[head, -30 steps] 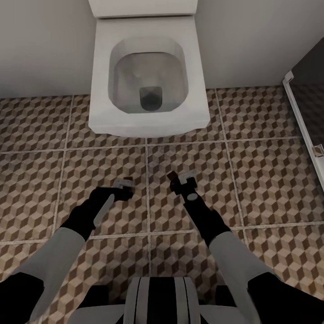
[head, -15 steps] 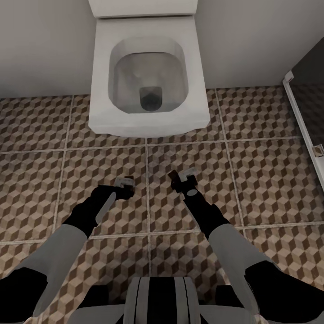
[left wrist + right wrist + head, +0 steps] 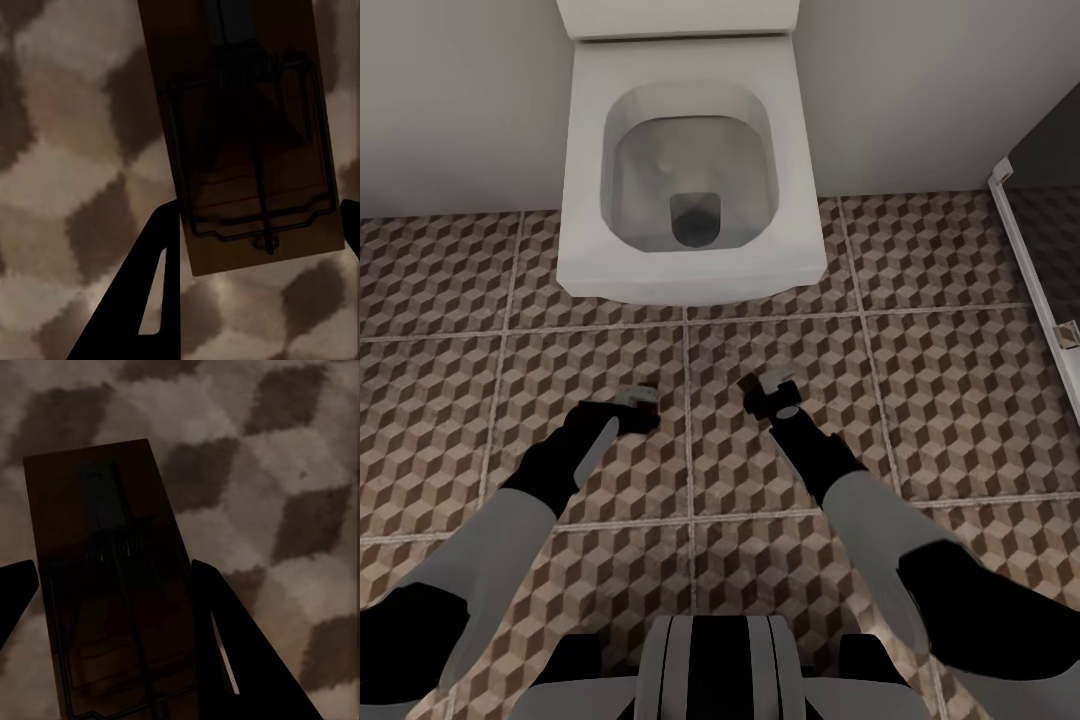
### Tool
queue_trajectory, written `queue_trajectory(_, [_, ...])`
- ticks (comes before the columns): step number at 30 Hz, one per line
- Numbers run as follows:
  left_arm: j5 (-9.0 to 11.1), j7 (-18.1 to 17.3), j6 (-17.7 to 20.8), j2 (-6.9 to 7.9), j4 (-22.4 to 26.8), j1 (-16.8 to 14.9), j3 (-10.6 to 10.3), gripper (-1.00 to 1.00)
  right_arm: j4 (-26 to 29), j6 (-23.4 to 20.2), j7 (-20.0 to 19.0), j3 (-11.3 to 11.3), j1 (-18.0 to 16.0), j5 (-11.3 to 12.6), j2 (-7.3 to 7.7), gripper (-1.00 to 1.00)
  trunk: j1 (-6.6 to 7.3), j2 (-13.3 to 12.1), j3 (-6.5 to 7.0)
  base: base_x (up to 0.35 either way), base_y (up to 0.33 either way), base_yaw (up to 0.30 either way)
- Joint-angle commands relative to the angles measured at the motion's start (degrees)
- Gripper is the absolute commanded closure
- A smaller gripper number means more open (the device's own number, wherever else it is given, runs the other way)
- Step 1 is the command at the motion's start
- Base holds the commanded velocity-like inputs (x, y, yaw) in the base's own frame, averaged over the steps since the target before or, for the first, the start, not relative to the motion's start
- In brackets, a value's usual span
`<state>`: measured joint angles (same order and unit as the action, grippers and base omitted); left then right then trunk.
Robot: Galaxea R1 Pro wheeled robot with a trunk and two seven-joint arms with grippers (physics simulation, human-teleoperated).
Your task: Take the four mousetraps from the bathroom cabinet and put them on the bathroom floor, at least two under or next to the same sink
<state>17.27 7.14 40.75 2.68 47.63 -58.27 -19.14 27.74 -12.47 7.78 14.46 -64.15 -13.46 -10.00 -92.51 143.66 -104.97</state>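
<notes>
Both arms reach down to the cube-patterned bathroom floor (image 3: 960, 400) in front of the toilet. My left gripper (image 3: 636, 405) is shut on a brown wooden mousetrap (image 3: 247, 150), which lies flat between its dark fingers (image 3: 150, 292) just over the tiles. My right gripper (image 3: 767, 392) is shut on a second mousetrap (image 3: 112, 585), its fingers (image 3: 225, 637) against the board's long edges. In the wrist views each board with its dark wire bar hangs very close to the tiles. Whether the boards touch the floor I cannot tell.
A white toilet (image 3: 690, 170) stands against the wall straight ahead of both grippers. The white-framed dark shower enclosure (image 3: 1050, 220) borders the floor at the right. Tiled floor spreads to the left and right of the arms.
Both arms have stretched forward and down, bringing the two mousetraps closer to the tiles. The view and the toilet have not shifted.
</notes>
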Motion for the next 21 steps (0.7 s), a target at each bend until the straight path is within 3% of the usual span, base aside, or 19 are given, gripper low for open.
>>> queue_trajectory(1, [0.52, 0.51, 0.21, 0.07, 0.09, -0.08, -0.28, 1.00, -0.27, -0.45, 0.30, 0.21, -0.24, -0.40, 0.00, 1.00, 0.01, 0.01, -0.03, 0.000, 0.000, 0.000])
queue_trajectory(9, [0.51, 0.33, -0.16, 0.39, 0.86, -0.17, -0.42, 1.00, -0.10, 1.60, -0.07, 0.05, -0.62, 3.11, 0.00, 1.00, 0.01, 0.01, -0.03, 0.000, 0.000, 0.000])
queue_trajectory(16, [0.57, 0.17, -0.14, 2.56, 8.52, -0.17, -0.91, 1.00, 0.03, 2.66, -1.19, 0.05, -0.61, 3.49, 0.00, 1.00, 0.01, 0.01, -0.03, 0.000, 0.000, 0.000])
queue_trajectory(21, [0.58, 0.16, -0.14, 3.22, 10.24, -0.17, -0.98, 1.00, 0.31, 2.77, -1.35, 0.12, -0.61, 3.52, 0.00, 1.00, 0.01, 0.01, -0.03, 0.000, 0.000, 0.000])
